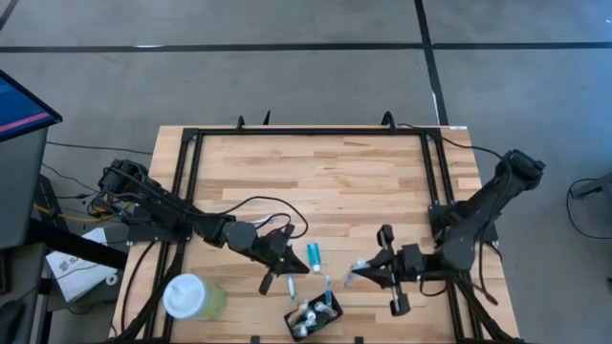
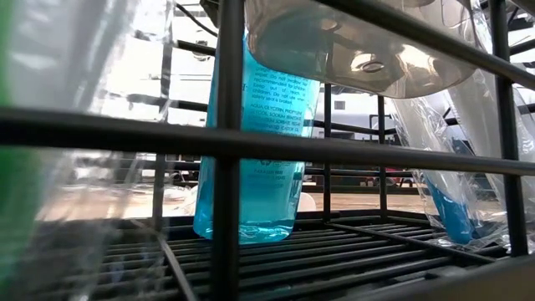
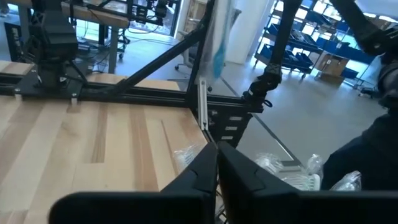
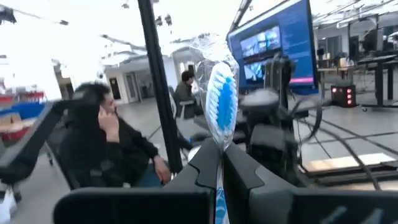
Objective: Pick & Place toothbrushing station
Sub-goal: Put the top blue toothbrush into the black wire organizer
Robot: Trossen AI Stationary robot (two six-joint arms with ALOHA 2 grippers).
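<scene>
At the bottom centre of the frame the right gripper (image 4: pixel 221 163) is seen with its two dark fingers (image 4: pixel 202 158) pressed together on the handle of a wrapped toothbrush (image 4: pixel 221 115), whose blue and white bristle head is held upright at mid-frame. A seated person (image 4: pixel 106 146) is shown at the left, and a lit monitor (image 4: pixel 270 40) at the upper right.

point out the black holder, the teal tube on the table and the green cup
black holder (image 1: pixel 295 326): high view, its near-left rim
teal tube (image 1: pixel 314 256): high view, mid body
green cup (image 1: pixel 212 301): high view, green side wall beside the white lid
</scene>
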